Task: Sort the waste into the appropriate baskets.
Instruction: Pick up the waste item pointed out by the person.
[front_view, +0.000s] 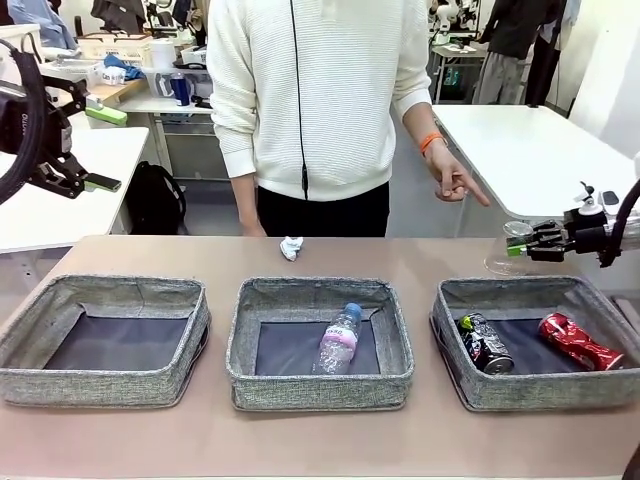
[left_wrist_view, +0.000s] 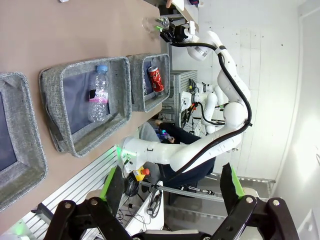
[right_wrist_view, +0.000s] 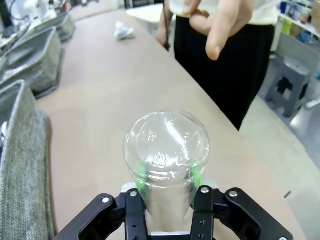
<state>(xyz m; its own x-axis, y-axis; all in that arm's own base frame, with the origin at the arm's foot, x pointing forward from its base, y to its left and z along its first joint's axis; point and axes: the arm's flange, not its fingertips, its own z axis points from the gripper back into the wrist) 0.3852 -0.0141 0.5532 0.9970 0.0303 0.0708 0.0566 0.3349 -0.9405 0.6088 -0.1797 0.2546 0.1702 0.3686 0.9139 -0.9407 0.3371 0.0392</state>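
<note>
Sorting partly done: bottle (front_view: 339, 340) in middle basket (front_view: 320, 385), red can (front_view: 580, 342) and dark can (front_view: 485, 343) in right basket (front_view: 540, 390). Right tool (front_view: 520, 245) clenched on clear plastic (front_view: 503, 250) at the table's far right; left tool (front_view: 103, 150) released, raised at left. Paper wad (front_view: 291, 247) lies unsorted, far centre.

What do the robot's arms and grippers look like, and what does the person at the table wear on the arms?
The right arm is white, with rounded links and a black cable running along it. The left gripper and right gripper are black, each with two fingers and green pads. The person wears a white ribbed long-sleeved sweater and an orange wristband.
</note>
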